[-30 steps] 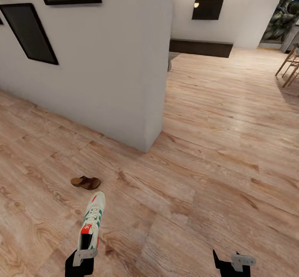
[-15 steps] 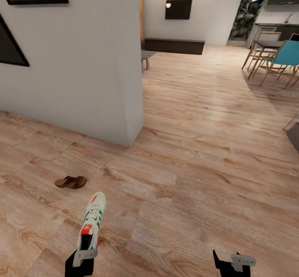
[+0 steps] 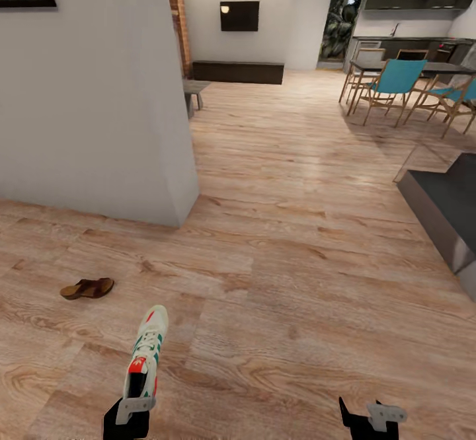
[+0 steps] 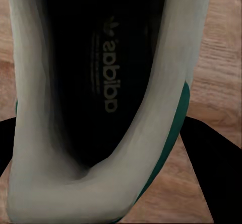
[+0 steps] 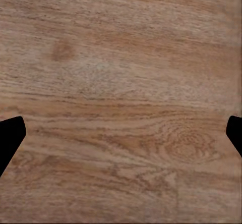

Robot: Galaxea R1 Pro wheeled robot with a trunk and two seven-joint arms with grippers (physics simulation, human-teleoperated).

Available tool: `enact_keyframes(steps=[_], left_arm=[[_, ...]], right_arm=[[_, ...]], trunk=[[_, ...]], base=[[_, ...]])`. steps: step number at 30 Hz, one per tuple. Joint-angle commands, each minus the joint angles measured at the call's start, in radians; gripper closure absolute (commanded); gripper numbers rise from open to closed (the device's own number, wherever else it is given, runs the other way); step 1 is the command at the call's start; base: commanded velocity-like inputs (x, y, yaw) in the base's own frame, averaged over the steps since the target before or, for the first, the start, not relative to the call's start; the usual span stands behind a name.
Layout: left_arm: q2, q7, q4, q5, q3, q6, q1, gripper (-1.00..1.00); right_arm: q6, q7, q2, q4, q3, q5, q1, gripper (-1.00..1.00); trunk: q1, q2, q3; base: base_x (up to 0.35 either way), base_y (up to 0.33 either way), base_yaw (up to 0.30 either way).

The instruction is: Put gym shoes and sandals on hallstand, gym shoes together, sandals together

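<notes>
While my left gripper clamps 1 gym shoe by its heel, turning could swing it loose; right gripper open.

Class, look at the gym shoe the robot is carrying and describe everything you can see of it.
The gym shoe is cream-white with teal-green side stripes, white laces and red-orange patches on tongue and toe. It is held at its heel end by the left gripper, toe pointing forward, above the wood-grain floor. The left wrist view looks into its dark opening, where a printed logo shows on the insole, with pale lining around it.
</notes>
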Motion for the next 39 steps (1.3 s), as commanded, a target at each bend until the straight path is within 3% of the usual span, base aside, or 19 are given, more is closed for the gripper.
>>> enact_keyframes(steps=[1,17,39], left_arm=[[0.0,0.002,0.0,0.001,0.0,-0.003,0.0,1.0],[-0.001,0.002,0.0,0.001,0.0,-0.003,0.0,1.0],[0.0,0.002,0.0,0.001,0.0,-0.003,0.0,1.0]], right_arm=[[-0.003,0.003,0.0,0.001,0.0,-0.008,-0.001,-1.0],[-0.003,0.003,0.0,0.001,0.0,-0.008,-0.001,-1.0],[-0.003,0.003,0.0,0.001,0.0,-0.008,-0.001,-1.0]], trunk=[[-0.001,0.0,0.0],[-0.001,0.0,0.008],[-0.001,0.0,0.02]], base=[[-0.283,-0.138,-0.299],[-0.203,-0.168,-0.299],[0.044,-0.057,-0.299]])
